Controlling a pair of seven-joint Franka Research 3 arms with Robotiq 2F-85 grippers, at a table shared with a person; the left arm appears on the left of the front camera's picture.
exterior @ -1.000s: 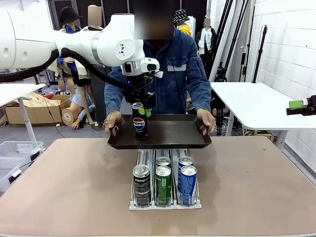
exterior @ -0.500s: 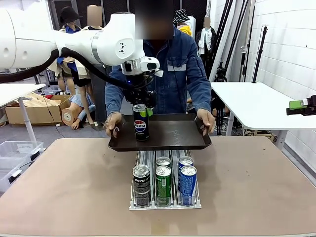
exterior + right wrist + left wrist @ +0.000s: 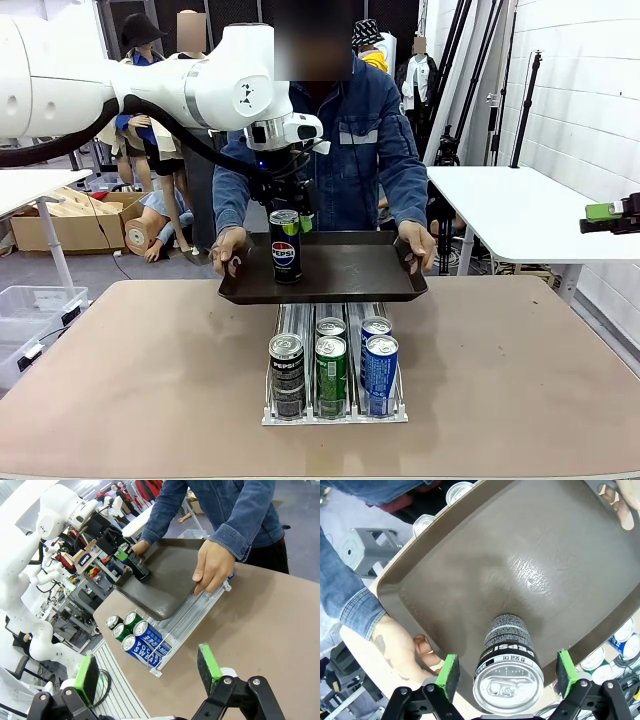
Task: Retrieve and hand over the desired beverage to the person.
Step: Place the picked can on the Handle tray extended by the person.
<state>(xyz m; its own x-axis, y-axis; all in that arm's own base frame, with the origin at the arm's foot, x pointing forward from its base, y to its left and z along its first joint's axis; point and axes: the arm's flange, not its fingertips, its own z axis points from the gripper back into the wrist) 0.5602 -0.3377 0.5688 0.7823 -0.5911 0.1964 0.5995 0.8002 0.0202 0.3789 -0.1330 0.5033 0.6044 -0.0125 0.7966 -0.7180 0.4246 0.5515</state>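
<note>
Change: the left gripper sits slightly higher than half a second ago. The tall black Pepsi can of aluminium has stayed where it was on the tray.
Left gripper: open and holding nothing. In the left wrist view its green pads stand on either side of the can's top, with a clear gap at each.
Beverage: the black Pepsi can stands upright on the left part of the tray, directly below the left gripper.
Tray: a dark brown rectangular plastic tray with a raised rim. It is held level above the far side of the table and overlaps the back end of the rack.
Person: wears a blue denim jacket and stands at the far side. One hand grips the tray's end nearer the can, and the other hand grips the opposite end.
Rack: a clear plastic three-lane can rack on the light brown table. Its front row holds a black Pepsi can, a green can and a blue Pocari Sweat can. More cans sit behind the green and blue ones.
Right gripper: the right gripper is spread wide and empty. It hangs above the table, well apart from the rack.
</note>
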